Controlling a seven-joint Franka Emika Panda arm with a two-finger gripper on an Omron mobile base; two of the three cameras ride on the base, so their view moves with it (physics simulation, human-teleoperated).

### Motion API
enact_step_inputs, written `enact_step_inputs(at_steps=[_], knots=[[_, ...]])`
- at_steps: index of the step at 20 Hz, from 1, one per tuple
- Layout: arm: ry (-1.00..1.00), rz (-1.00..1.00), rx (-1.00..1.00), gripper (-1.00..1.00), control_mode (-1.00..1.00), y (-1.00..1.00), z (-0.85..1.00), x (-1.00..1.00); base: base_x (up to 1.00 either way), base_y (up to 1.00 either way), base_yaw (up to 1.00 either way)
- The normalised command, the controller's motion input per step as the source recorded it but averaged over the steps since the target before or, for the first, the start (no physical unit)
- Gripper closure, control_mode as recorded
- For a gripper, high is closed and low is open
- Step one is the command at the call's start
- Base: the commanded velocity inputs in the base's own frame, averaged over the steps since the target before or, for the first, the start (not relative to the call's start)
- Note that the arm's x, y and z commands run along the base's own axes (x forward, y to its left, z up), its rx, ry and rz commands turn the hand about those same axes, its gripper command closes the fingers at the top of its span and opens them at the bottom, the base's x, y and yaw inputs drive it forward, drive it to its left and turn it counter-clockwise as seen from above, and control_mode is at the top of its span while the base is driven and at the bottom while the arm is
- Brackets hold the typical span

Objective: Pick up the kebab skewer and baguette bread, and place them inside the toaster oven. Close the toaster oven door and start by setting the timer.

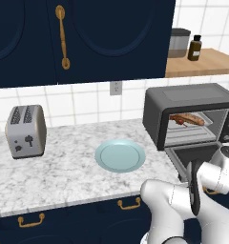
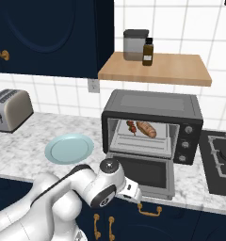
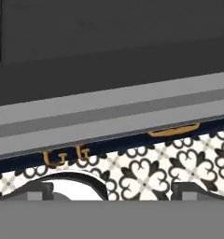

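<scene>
Golden-brown, the small scored baguette bread (image 2: pixel 147 129) is lying on the rack inside the boxy dark grey toaster oven (image 2: pixel 152 107), just beside the thin kebab skewer (image 2: pixel 132 125) of dark-red chunks. The wide dark toaster oven door (image 2: pixel 144 174) is hanging open and flat. The two-finger gripper (image 3: pixel 112 189), jaws wide and holding nothing, is waiting above and in front of the open door's front edge. It should be lifting the handle evenly from below, so the door is swinging shut without slipping.
</scene>
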Motion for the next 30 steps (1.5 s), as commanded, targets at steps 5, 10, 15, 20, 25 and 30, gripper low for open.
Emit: enact_step_inputs(at_steps=[5, 10, 15, 20, 25, 30], knots=[[0.00, 0.11, 0.00, -1.00, -1.00, -0.03, -0.37, 0.38, 0.00, 0.00, 0.00], [0.00, 0.07, 0.00, -1.00, -1.00, 0.00, -0.25, 0.40, 0.00, 0.00, 0.00], [0.02, 0.01, 0.00, -1.00, -1.00, -0.04, -0.31, -0.02, 0.00, 0.00, 0.00], [-0.01, 0.00, 0.00, -1.00, -1.00, -0.06, -0.06, -0.11, 0.00, 0.00, 0.00], [-0.05, 0.00, 0.00, -1.00, -1.00, 0.00, -0.02, 0.50, 0.00, 0.00, 0.00], [-0.03, 0.00, 0.00, -1.00, -1.00, 0.00, 0.00, 0.61, 0.00, 0.00, 0.00]])
